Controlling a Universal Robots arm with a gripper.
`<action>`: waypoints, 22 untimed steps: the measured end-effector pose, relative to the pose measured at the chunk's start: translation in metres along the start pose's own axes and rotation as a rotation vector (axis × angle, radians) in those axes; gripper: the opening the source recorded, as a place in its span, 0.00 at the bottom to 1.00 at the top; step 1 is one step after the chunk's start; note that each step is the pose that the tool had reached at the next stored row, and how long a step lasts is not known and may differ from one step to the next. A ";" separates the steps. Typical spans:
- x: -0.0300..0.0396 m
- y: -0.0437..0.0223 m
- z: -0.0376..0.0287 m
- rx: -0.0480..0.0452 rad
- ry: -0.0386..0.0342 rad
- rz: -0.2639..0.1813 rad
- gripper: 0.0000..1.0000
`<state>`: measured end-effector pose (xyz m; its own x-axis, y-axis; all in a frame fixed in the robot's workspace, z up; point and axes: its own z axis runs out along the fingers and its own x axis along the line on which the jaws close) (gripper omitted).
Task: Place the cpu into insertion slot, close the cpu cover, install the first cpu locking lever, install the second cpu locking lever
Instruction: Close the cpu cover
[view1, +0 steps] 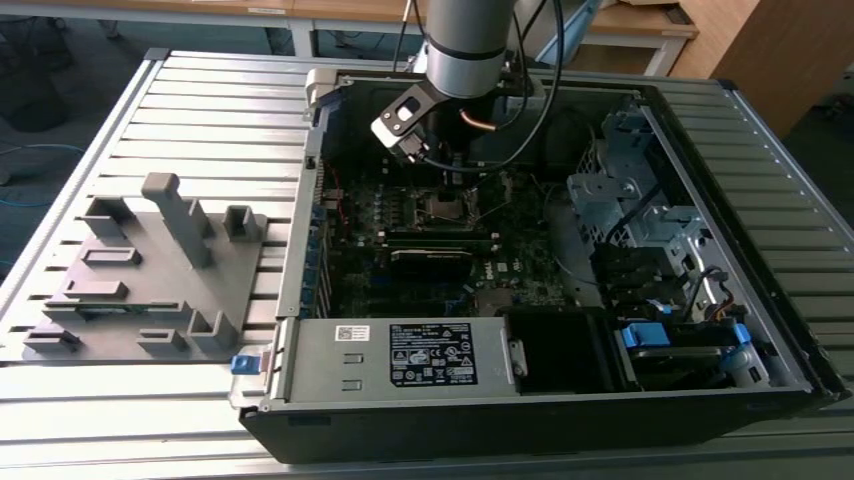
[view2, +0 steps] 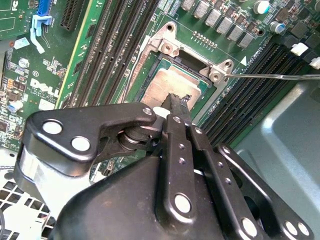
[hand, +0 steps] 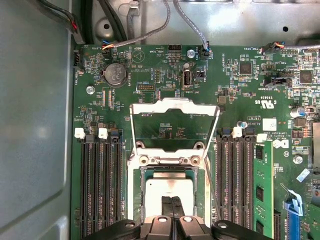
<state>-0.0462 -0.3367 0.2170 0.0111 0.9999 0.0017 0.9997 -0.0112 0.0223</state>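
Note:
The cpu (hand: 172, 186) lies flat in the insertion slot (hand: 141, 190) on the green motherboard, silvery face up. Its face also shows in the second wrist view (view2: 167, 85). My gripper (hand: 172, 204) is shut, its two thin black fingertips pressed together with nothing between them, right over the middle of the cpu (view1: 445, 207). Whether they touch it I cannot tell. The cpu cover (hand: 175, 104) is swung open and stands raised beside the slot, the board showing through its cut-out. A thin wire locking lever (view2: 272, 76) sticks out sideways, unlatched.
Long black memory slots (hand: 100, 185) flank the socket on both sides. The computer case's walls (view1: 300, 290) enclose the board, with a drive cage (view1: 627, 200) at the exterior view's right. A grey fixture (view1: 147, 270) sits on the table at the left. Cables (hand: 145, 30) hang behind.

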 end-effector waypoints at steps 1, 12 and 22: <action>0.0000 0.0000 -0.0001 0.0000 -0.0001 0.000 0.10; 0.0000 0.0003 -0.0114 0.0000 0.0000 0.000 0.10; 0.0000 0.0003 -0.0153 0.0001 0.0000 0.000 0.10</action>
<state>-0.0462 -0.3367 0.2323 0.0111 0.9999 0.0016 0.9997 -0.0112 0.0223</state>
